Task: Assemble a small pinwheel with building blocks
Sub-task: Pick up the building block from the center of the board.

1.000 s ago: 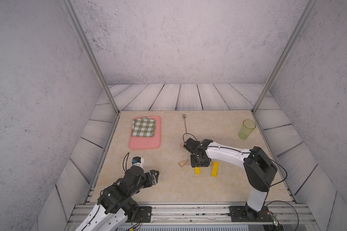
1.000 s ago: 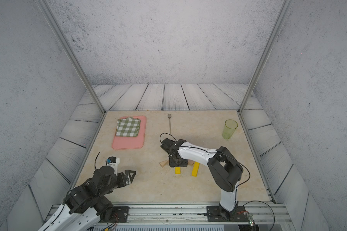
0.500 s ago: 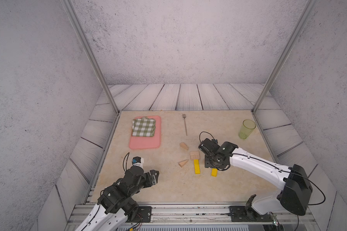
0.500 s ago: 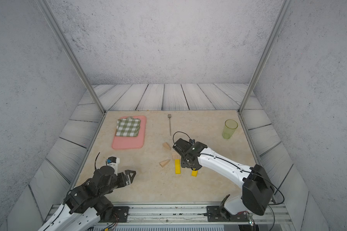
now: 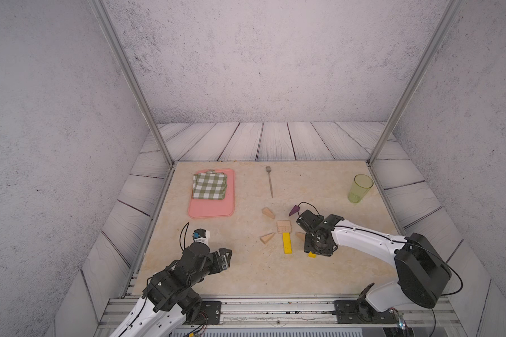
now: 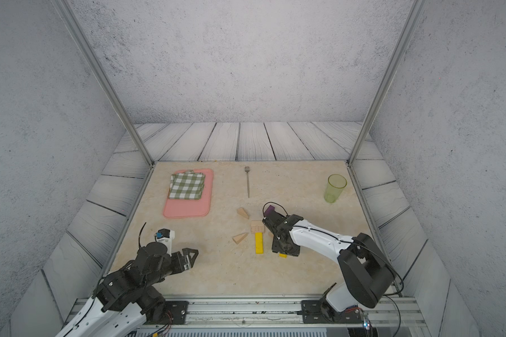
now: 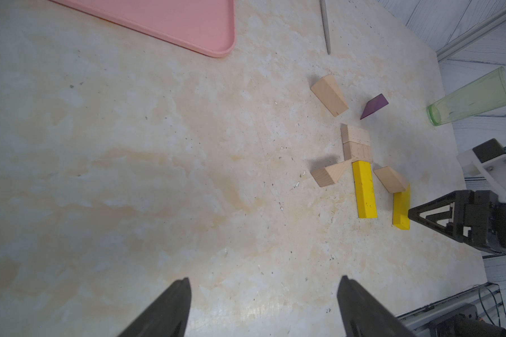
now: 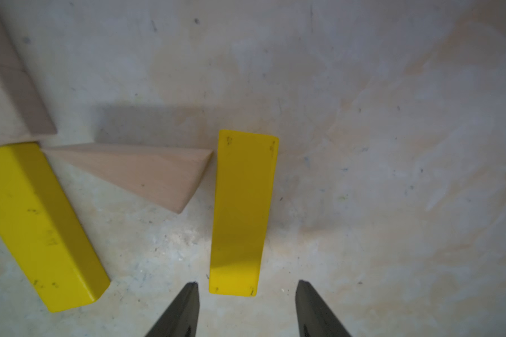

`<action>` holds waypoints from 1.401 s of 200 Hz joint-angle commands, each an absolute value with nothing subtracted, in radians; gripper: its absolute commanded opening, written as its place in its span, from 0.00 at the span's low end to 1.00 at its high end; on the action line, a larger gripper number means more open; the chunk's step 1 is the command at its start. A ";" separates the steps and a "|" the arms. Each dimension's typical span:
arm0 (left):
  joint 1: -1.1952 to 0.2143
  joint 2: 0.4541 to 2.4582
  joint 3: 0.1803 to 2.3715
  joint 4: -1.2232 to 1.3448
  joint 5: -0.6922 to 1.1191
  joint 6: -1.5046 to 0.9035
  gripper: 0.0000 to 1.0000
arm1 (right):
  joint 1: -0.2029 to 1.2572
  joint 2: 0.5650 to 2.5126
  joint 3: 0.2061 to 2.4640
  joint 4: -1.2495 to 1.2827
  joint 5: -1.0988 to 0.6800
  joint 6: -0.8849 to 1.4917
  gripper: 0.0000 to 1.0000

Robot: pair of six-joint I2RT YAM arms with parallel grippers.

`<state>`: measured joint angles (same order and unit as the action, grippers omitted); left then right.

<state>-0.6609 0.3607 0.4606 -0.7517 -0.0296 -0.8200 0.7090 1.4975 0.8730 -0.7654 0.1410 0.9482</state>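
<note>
My right tool (image 8: 247,283) points down at the surface (image 5: 246,277) over the loose yellow bar (image 8: 243,213). In the right wrist view its two tips stand apart on either side of the bar's near end, with a strip of bare surface showing on each side. It has hold of nothing. I cannot tell how high the tips sit above the bar. In both top views the tool's body covers most of this bar, leaving only a yellow end showing.

My left tool (image 7: 264,278) is spread wide and empty, low over the near left part of the surface, well apart from the blocks.

The pinwheel (image 5: 284,230) lies flat near the middle of the surface, only partly built. Two pale-wood rectangles (image 7: 357,143) lie side by side as the hub. The placed yellow bar (image 7: 364,189) butts one end against the hub's near edge.

The left wood wedge (image 7: 327,175) touches the corner where hub and placed bar meet. The right wood wedge (image 7: 390,179) lies in the gap between the two yellow bars, its points just beside each. The far wood wedge (image 7: 329,97) and the purple wedge (image 7: 374,106) lie beyond the hub, not touching it.

Farther back are a pink tray (image 5: 211,208) carrying a folded checked cloth (image 5: 209,186), a fork (image 5: 270,182) and a green cup (image 5: 360,188).
</note>
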 commanded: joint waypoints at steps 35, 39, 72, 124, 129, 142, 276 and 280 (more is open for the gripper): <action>-0.655 0.361 0.452 -0.742 -0.029 -0.822 0.85 | 0.676 1.586 0.852 -0.677 0.103 0.928 0.56; -0.655 0.362 0.452 -0.742 -0.029 -0.822 0.85 | 0.676 1.589 0.849 -0.671 0.100 0.927 0.56; -0.655 0.364 0.454 -0.743 -0.029 -0.821 0.85 | 0.670 1.611 0.835 -0.650 0.102 0.928 0.45; -0.655 0.366 0.456 -0.744 -0.029 -0.823 0.85 | 0.670 1.505 0.822 -0.723 0.158 0.950 0.29; -0.655 0.367 0.456 -0.744 -0.029 -0.823 0.85 | 0.670 1.485 0.826 -0.739 0.166 0.949 0.28; -0.655 0.367 0.455 -0.744 -0.029 -0.821 0.85 | 0.670 1.425 0.845 -0.789 0.189 0.947 0.27; -0.655 0.371 0.451 -0.729 -0.016 -0.800 0.85 | 1.106 1.502 0.999 -0.883 0.150 1.142 0.26; -0.655 0.370 0.450 -0.728 -0.015 -0.799 0.85 | 1.110 1.512 0.997 -0.873 0.141 1.145 0.26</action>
